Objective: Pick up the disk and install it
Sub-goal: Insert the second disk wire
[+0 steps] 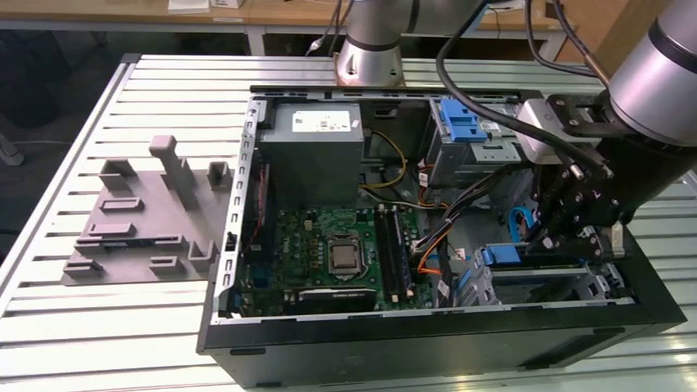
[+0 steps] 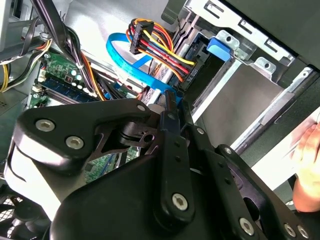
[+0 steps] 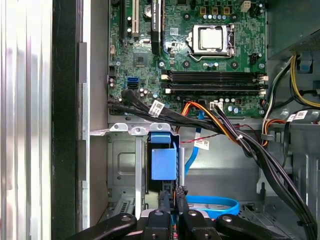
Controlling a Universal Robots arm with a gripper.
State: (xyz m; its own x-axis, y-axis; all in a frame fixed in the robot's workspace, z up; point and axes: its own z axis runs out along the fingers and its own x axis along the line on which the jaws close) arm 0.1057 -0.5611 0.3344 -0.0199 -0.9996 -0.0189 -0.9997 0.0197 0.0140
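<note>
The black linkage claw [image 1: 574,237] hangs inside the open black computer tower case [image 1: 436,343], which lies on its side on the slatted grey metal tabletop [image 1: 65,327]. In the exterior view the claw sits over the drive bay at the case's corner toward that view's right, just above the disk [image 1: 534,263], a flat drive framed by a blue plastic bracket that rests in the silver metal drive cage [image 1: 605,286]. In the first wrist view the claw's two slim black fingers [image 3: 165,200] stand close together, pinched on the disk's body, short of its blue bracket tab [image 3: 164,160], so the claw is clenched on the disk, which sits down in its bay. A bright blue flat data cable [image 3: 212,204] curls just beside the fingers. The green motherboard [image 1: 332,253] lies at the middle of the case, with the grey metal power supply box [image 1: 316,155] beyond it. A grey plastic moulded fixture [image 1: 142,220] lies on the tabletop, well apart toward the exterior view's left
</note>
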